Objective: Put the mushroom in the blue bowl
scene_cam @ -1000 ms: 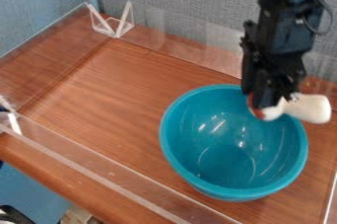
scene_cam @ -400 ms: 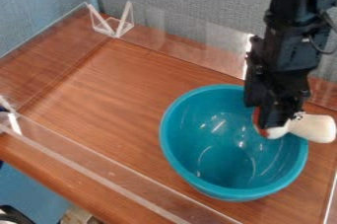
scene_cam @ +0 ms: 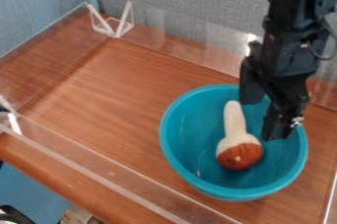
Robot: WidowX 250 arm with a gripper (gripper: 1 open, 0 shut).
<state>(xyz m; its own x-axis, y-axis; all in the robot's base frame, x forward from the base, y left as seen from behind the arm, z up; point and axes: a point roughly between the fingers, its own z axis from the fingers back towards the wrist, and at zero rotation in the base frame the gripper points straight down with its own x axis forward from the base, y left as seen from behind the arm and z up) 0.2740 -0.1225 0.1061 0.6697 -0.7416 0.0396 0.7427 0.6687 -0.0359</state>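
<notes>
The mushroom [scene_cam: 238, 141] lies on its side inside the blue bowl [scene_cam: 184, 137], reddish-brown cap toward the front, cream stem pointing back. The bowl sits on the wooden table at the front right. My gripper [scene_cam: 267, 110] hangs straight down over the bowl's right half, open, with its dark fingers [scene_cam: 281, 121] spread and nothing between them. It is just right of and above the mushroom, apart from it.
A clear low wall [scene_cam: 79, 159] rims the wooden table [scene_cam: 105, 80]. A small white wire stand [scene_cam: 110, 19] sits at the back left corner. Blue-grey panels close off the back and left.
The gripper opened and let go of the mushroom, which dropped from the fingers into the bowl. The arm stayed over the bowl's right side.
</notes>
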